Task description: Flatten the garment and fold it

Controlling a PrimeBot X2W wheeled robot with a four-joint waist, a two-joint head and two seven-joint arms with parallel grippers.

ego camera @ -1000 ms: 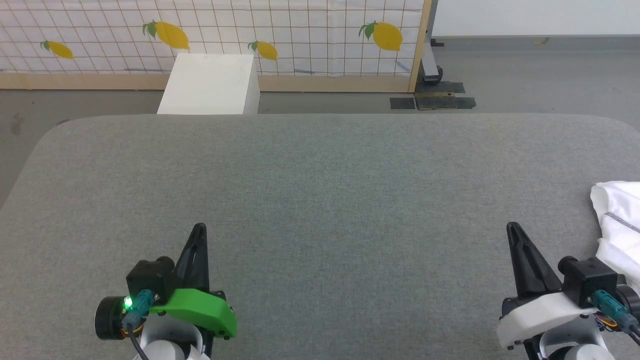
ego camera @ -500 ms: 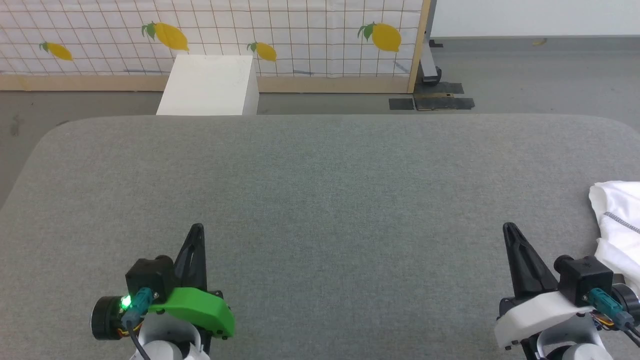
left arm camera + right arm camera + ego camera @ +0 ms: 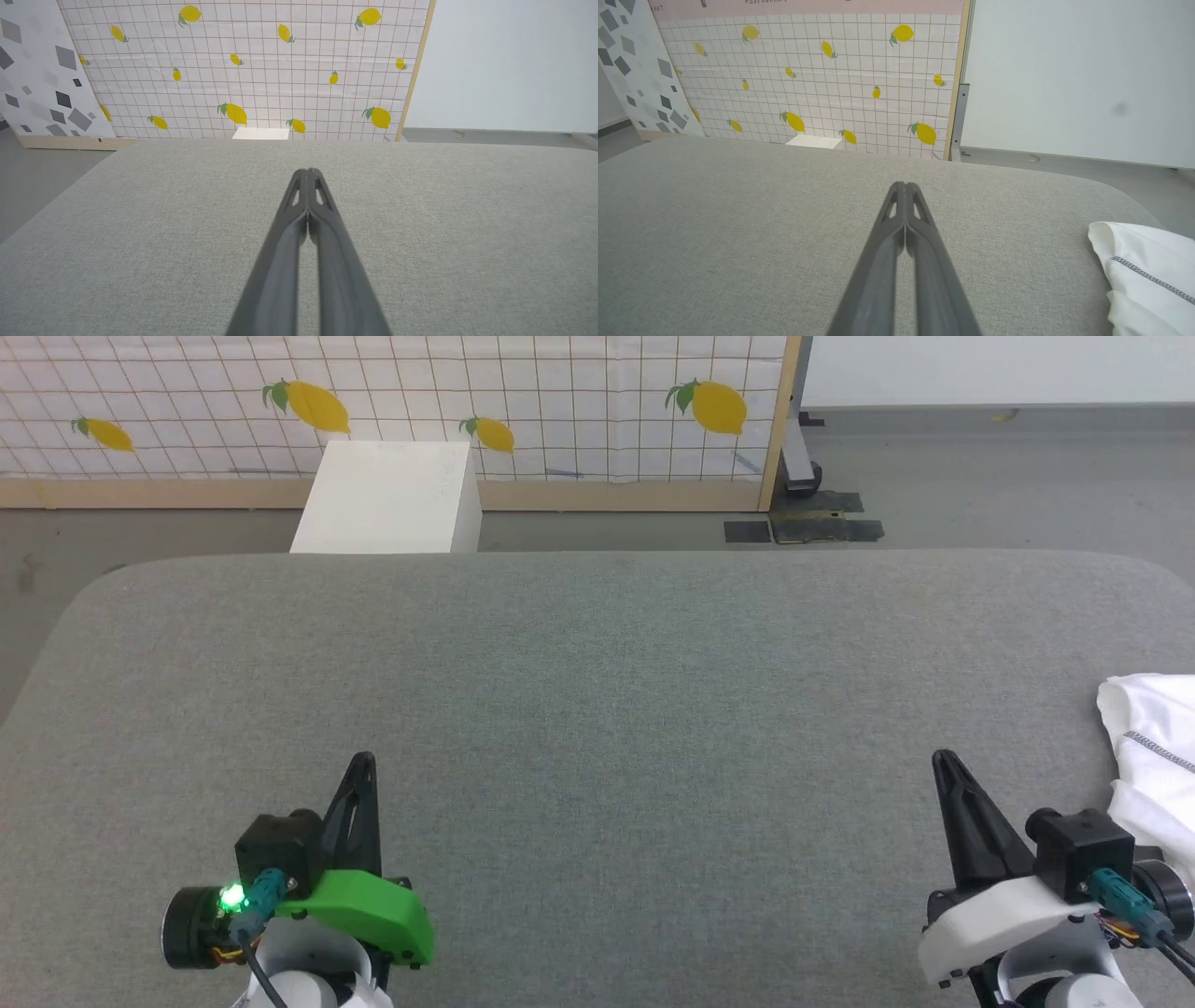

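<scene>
Across the head view, everything sits a touch further left than 1 second ago, wall and floor included, so the camera has turned slightly; nothing on the grey fabric-covered table [image 3: 597, 691] has changed place. The white thin-fabric garment [image 3: 1158, 803] lies crumpled at the table's right edge, partly cut off by the frame, with a grey zigzag-stitched seam [image 3: 1153, 279] running across it. It is just beside the right gripper [image 3: 938, 758] and not touching it. That gripper's 2 long dark fingers are pressed together on nothing. The left gripper [image 3: 362, 761], with its green housing, is well apart from the cloth, likewise clenched and empty as before. Between the 2 grippers the table is bare grey weave. Beyond the far edge stands a rigid white box [image 3: 387, 495] on the grey floor, against a white grid-patterned panel printed with yellow lemons [image 3: 560, 392]. Black tape patches [image 3: 803, 530] lie by the panel's wooden post. A pale panel with grey angular shapes [image 3: 32, 70] leans further left. Lettering on the pink strip atop the lemon panel is cropped; only "ANT" reads clearly.
</scene>
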